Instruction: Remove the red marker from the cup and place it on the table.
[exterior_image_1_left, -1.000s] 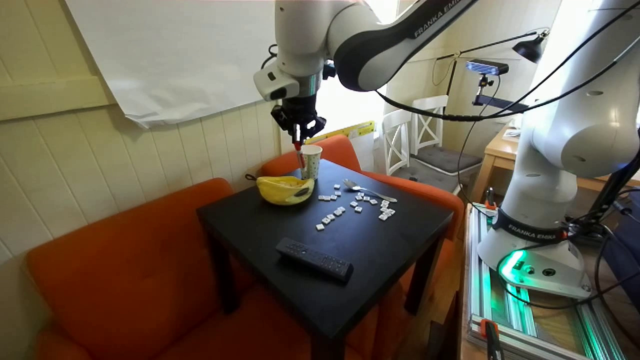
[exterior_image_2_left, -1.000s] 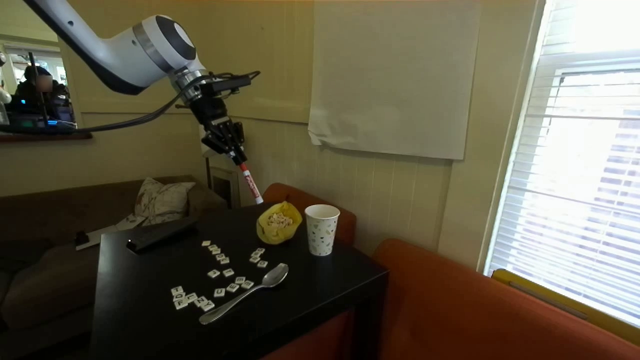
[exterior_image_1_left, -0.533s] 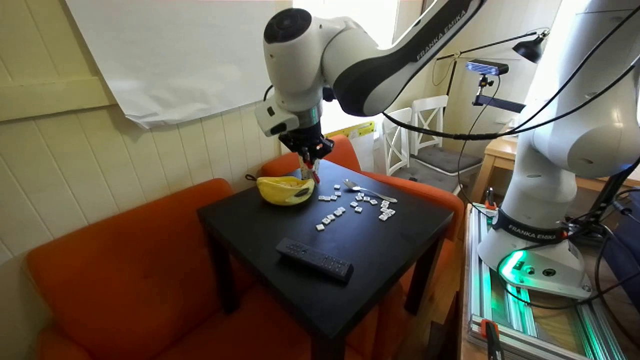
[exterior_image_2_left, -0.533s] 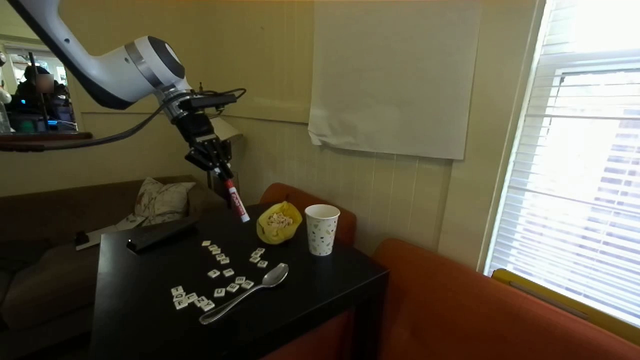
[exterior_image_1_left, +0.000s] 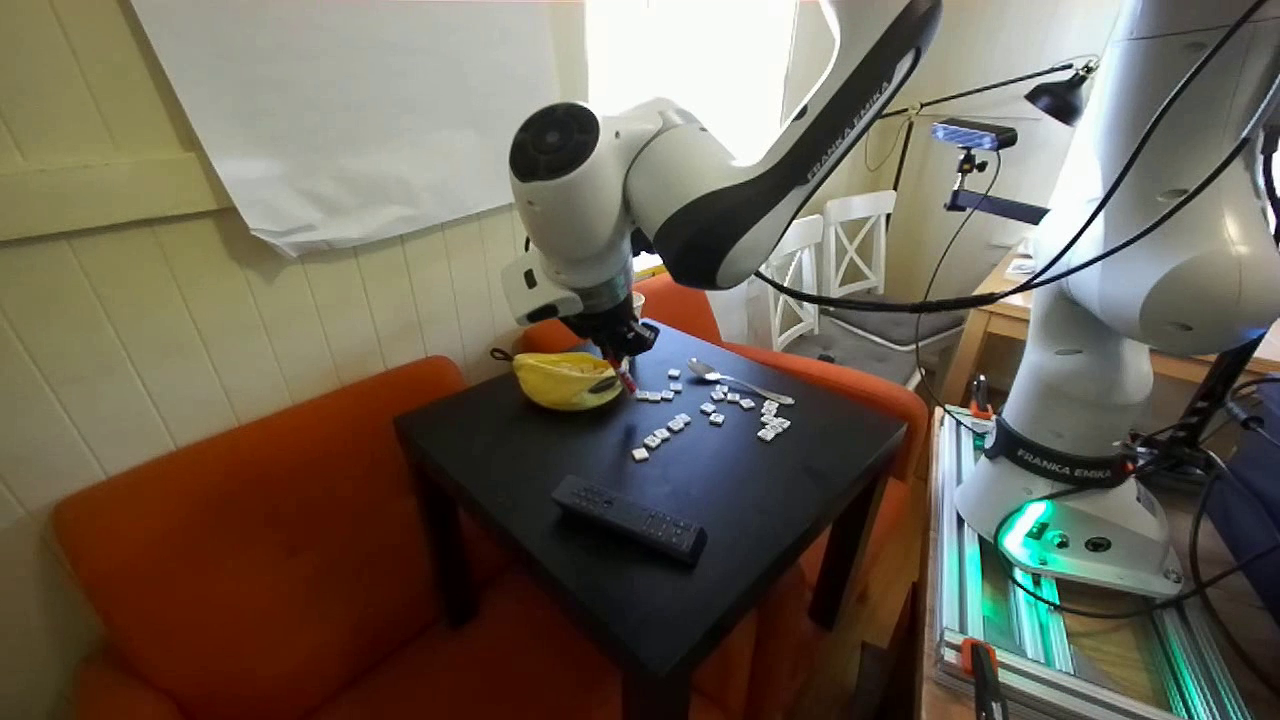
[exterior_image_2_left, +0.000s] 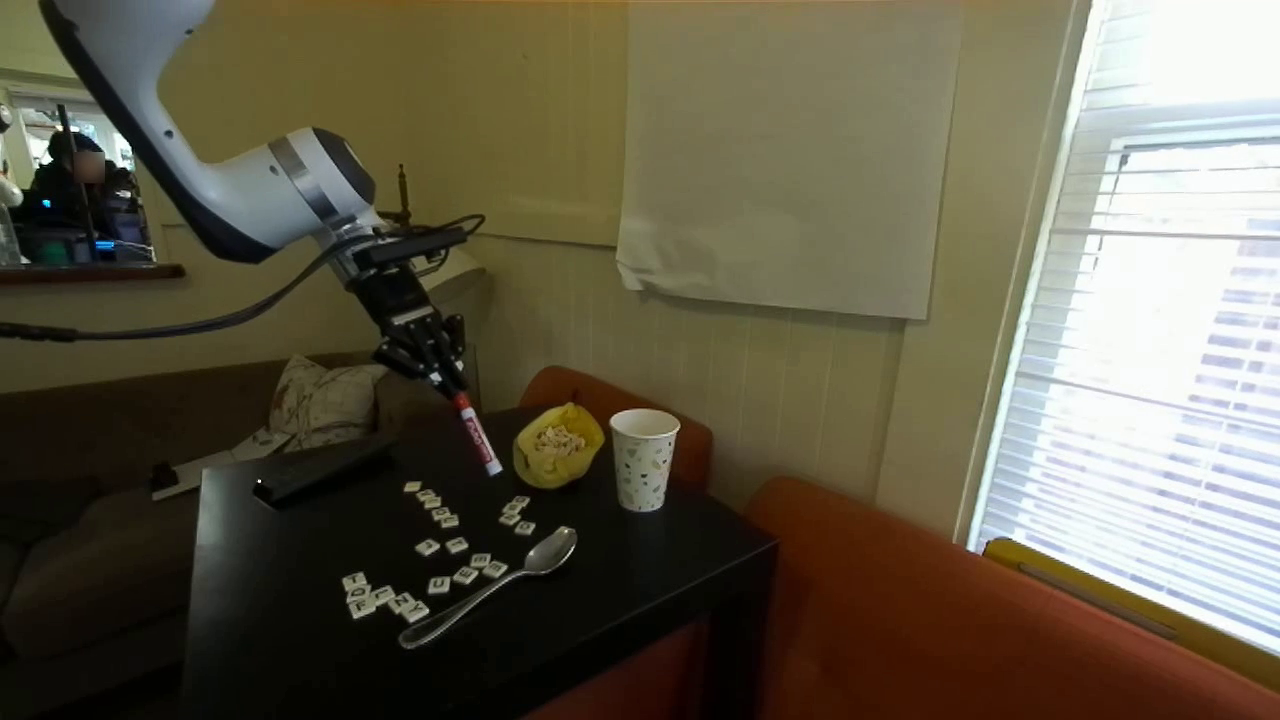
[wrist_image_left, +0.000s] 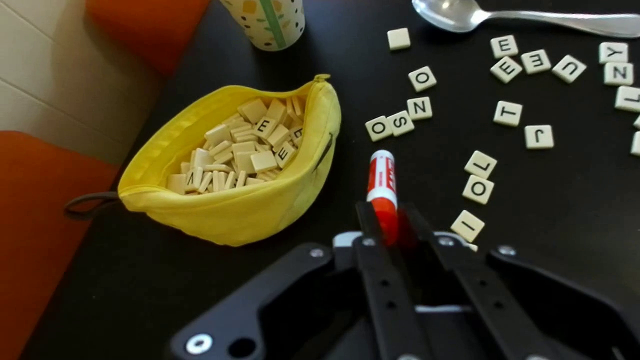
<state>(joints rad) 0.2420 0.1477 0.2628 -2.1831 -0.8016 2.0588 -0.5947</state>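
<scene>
Marker (exterior_image_2_left: 478, 436), held fast in your claw (wrist_image_left: 388, 210), has just come lower over the worktop (exterior_image_1_left: 770, 490), near the yellow pouch (wrist_image_left: 260, 210) and clear of the cup (exterior_image_2_left: 643, 465), so you probably have only laying-down and release left

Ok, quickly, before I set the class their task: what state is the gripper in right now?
Gripper: closed, holding the red marker by its red end, clear of the cup.
</scene>
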